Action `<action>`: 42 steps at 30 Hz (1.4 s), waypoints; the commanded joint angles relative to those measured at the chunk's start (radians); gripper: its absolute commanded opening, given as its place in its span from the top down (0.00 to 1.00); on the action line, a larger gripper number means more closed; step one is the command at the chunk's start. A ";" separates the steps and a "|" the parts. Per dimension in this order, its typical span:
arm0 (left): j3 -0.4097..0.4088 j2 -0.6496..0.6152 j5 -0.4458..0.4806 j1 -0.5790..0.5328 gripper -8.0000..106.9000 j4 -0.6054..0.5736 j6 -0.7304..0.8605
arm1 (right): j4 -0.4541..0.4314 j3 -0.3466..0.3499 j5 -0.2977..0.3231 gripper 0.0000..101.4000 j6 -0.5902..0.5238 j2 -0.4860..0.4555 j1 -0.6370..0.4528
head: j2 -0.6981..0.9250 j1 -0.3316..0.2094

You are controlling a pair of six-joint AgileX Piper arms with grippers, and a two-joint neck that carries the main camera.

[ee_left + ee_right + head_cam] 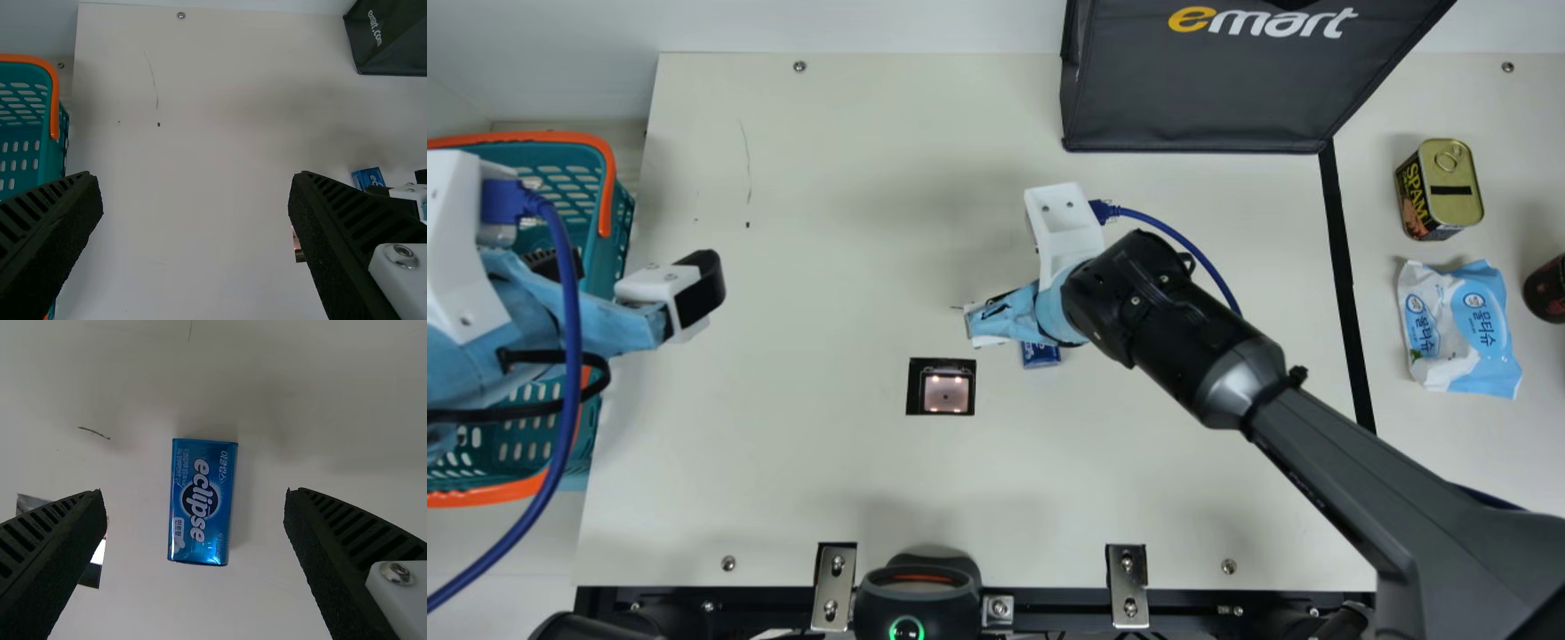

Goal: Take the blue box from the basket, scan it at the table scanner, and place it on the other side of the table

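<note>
The blue box (1040, 356) lies on the table just right of the table scanner (945, 393), partly hidden under my right gripper (996, 324). In the right wrist view the blue box (203, 502) lies flat between the spread fingers of my right gripper (195, 520), touching neither. My left gripper (685, 293) is over the table's left side by the basket (612, 267). Seen from its own wrist, my left gripper (195, 200) is open with bare table between its fingers, and the blue box (368, 178) lies farther off beside the other gripper.
A dark bag (1209, 89) stands at the back. Beyond the black tape line (1343, 267) on the right are a Spam can (1440, 189), a wipes pack (1460, 329) and a dark round item (1545, 290). A black device (918, 596) sits at the front edge.
</note>
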 commanded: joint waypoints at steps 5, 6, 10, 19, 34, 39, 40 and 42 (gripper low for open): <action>0.000 0.000 0.000 0.000 0.15 0.000 0.000 | -0.033 -0.001 -0.006 0.06 0.057 0.038 0.013 | 0.002 -0.029; 0.000 0.000 0.000 0.000 0.15 0.000 0.000 | -0.038 -0.001 -0.006 0.06 0.065 0.045 0.015 | 0.002 -0.029; 0.000 0.000 0.000 0.000 0.15 0.000 0.000 | -0.056 -0.002 -0.006 0.06 0.093 0.069 0.021 | 0.002 -0.029; 0.000 0.000 0.000 0.000 0.15 0.000 0.000 | -0.087 -0.001 -0.006 0.06 0.147 0.115 0.030 | 0.002 -0.029; 0.000 0.000 0.000 0.000 0.15 0.000 0.000 | -0.089 -0.020 0.002 0.13 0.192 0.156 0.038 | 0.002 -0.029; 0.000 0.000 0.000 0.000 0.15 0.000 0.000 | -0.081 -0.029 0.009 0.46 0.201 0.159 0.040 | 0.002 -0.029; 0.000 0.000 0.000 0.000 0.15 0.000 0.000 | -0.081 -0.031 0.012 0.52 0.204 0.159 0.041 | 0.002 -0.029; 0.000 0.000 0.000 0.000 0.15 0.000 0.000 | -0.085 -0.035 0.018 0.66 0.210 0.158 0.044 | 0.002 -0.029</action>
